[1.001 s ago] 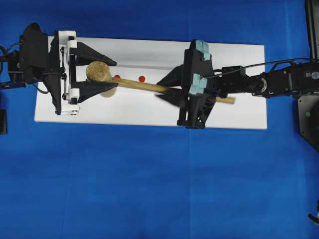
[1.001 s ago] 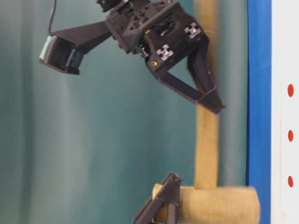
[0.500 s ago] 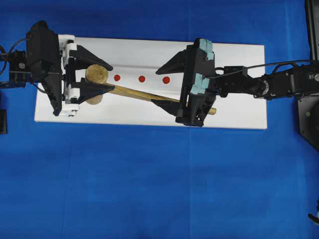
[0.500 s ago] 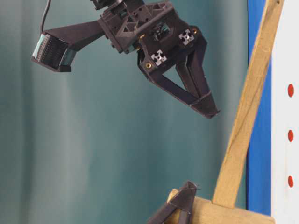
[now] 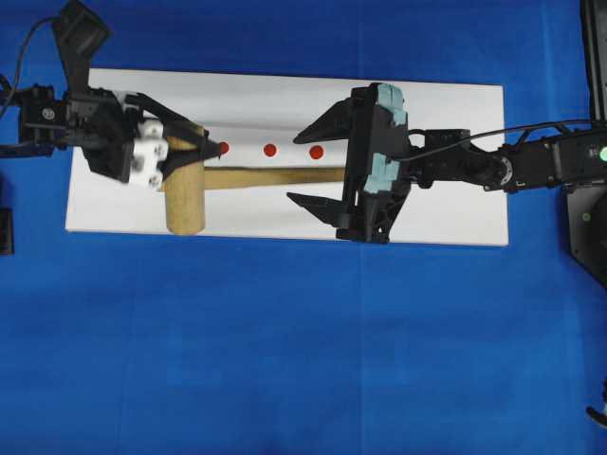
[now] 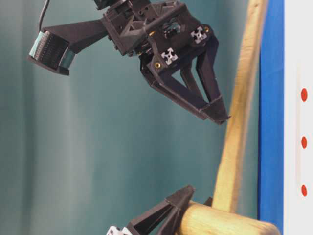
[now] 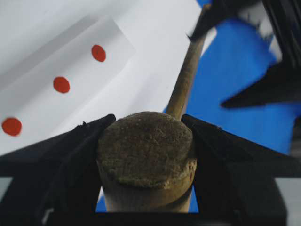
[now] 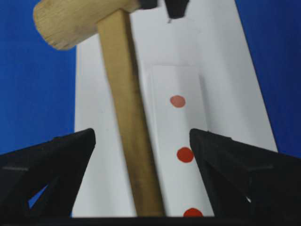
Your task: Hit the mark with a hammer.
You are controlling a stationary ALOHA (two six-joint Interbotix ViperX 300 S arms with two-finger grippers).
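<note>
The white board [image 5: 446,204] lies on the blue tabletop [image 5: 303,351] and carries three red marks [image 5: 269,150]. The wooden mallet [image 5: 187,194] hangs over the board's left part, handle toward the right. The left gripper [image 7: 146,155] is clamped on its head. The right gripper [image 5: 311,166] straddles the handle, jaws spread apart, gripping nothing.

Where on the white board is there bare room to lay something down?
The white board is bare right of the right tool. The left is crowded: the left tool clamps the hammer beside the red marks.
</note>
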